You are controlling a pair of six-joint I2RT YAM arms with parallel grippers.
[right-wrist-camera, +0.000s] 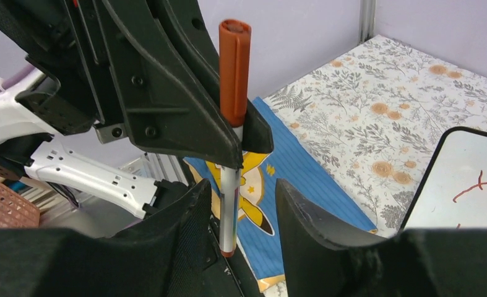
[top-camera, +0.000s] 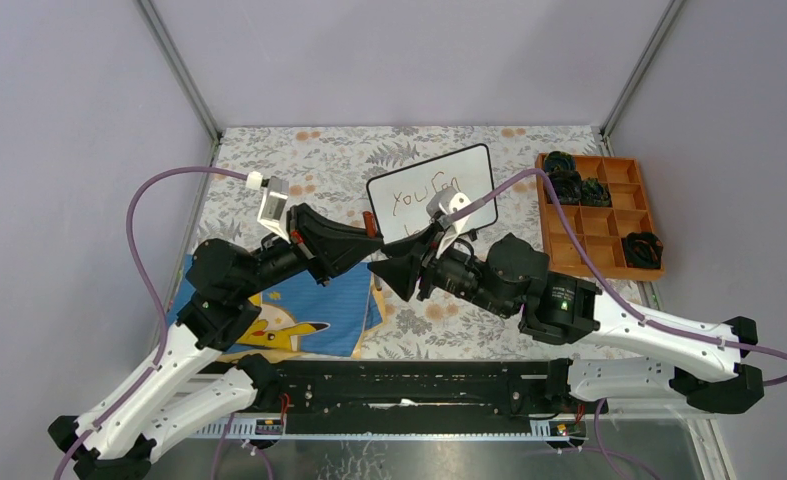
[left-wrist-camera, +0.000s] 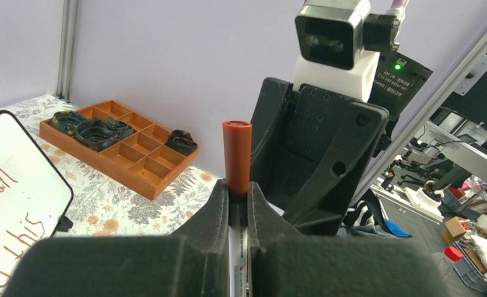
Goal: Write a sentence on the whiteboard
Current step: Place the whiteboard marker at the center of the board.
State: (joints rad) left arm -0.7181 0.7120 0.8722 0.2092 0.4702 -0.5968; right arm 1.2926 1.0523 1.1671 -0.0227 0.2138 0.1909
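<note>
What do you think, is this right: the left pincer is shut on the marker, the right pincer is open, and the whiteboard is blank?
One thing is wrong: the whiteboard is not blank; the top external view shows reddish writing on it. The left pincer is shut on the marker, the right pincer open.

Robotics lab: aluminium-framed test booth (top-camera: 181,75), cluttered workbenches (left-wrist-camera: 457,179) beyond.

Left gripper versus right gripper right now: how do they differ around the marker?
The left gripper is shut on the marker, clamping it just below its red cap. The right gripper is open, its jaws spread around the marker's lower end. The left gripper reaches in from the left, the right gripper from the right. Both meet tip to tip near the whiteboard.
</note>
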